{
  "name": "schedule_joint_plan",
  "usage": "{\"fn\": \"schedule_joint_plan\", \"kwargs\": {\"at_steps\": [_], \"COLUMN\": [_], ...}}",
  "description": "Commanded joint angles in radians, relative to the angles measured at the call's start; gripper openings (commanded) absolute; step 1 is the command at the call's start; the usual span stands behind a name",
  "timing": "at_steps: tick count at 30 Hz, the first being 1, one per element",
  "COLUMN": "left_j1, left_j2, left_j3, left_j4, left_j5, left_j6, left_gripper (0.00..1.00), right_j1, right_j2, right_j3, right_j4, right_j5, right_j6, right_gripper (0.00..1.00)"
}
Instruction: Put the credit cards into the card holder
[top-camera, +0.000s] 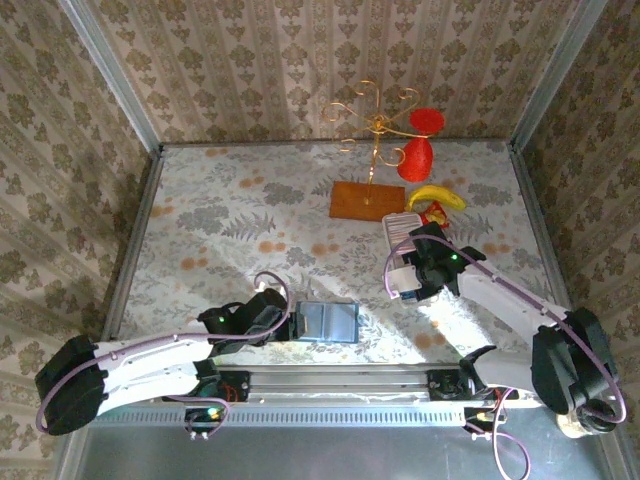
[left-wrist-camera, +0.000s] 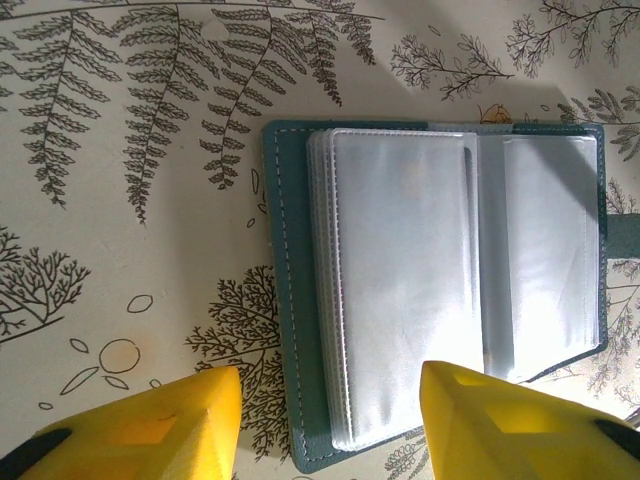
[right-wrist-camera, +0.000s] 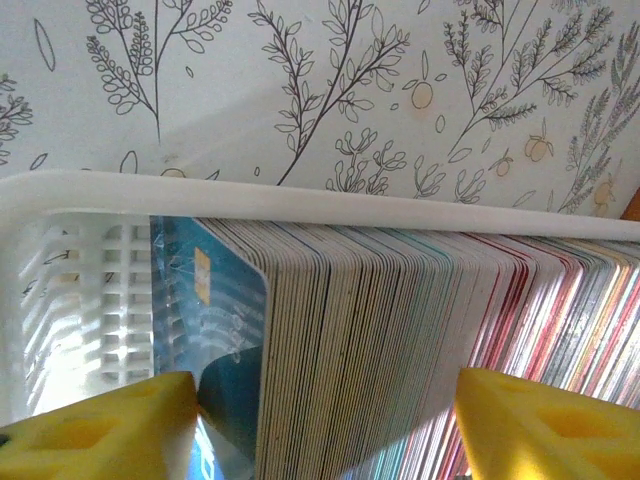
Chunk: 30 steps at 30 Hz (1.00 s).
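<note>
Yellow-fingered R gripper (right-wrist-camera: 325, 425) straddles credit cards (right-wrist-camera: 400, 330), L gripper (left-wrist-camera: 330, 425) above card holder (left-wrist-camera: 450, 270).

Our left arm lies low and reaches inward, left gripper (left-wrist-camera: 330, 425) facing down with jaws apart. Our right arm bends forward, right gripper (right-wrist-camera: 325, 425) also facing down, jaws parted wide.

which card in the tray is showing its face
The teal-blue card at the left end of the row in the right wrist view, where the tray is slatted. Its face with a gold chip shows; the other cards show edges alone.
</note>
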Motion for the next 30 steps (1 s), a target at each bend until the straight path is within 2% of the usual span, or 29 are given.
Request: {"fn": "schedule_joint_plan", "kwargs": {"at_steps": [1,8,14,30], "left_j1": [-0.001,-0.005,-0.008,-0.025], "left_j2": [-0.012,0.002,0.01,0.059], "left_j3": [-0.01,-0.01,-0.008,0.0], "left_j4": [-0.005,0.007,0.014,0.053], "left_j5": [-0.011,-0.008,-0.005,0.0], "left_j6": [-0.019,-0.025,-0.028,-0.039], "left_gripper": [0.49,0.47,0.45,0.43], "right_j1": [0.008,0.009,0.009,0.005], "right_j2": [-0.026,-0.04,-0.046,-0.072], "right_j3": [-0.012,-0.021,-0.023,-0.012], "right_j4": [-0.001,-0.001,0.001,0.019], "right_j5": [0.015,0.004,0.005,0.008], "right_j6": [-0.003,-0.001,0.004,0.018], "right_gripper": [0.62,0.43,0.32,0.29]}}
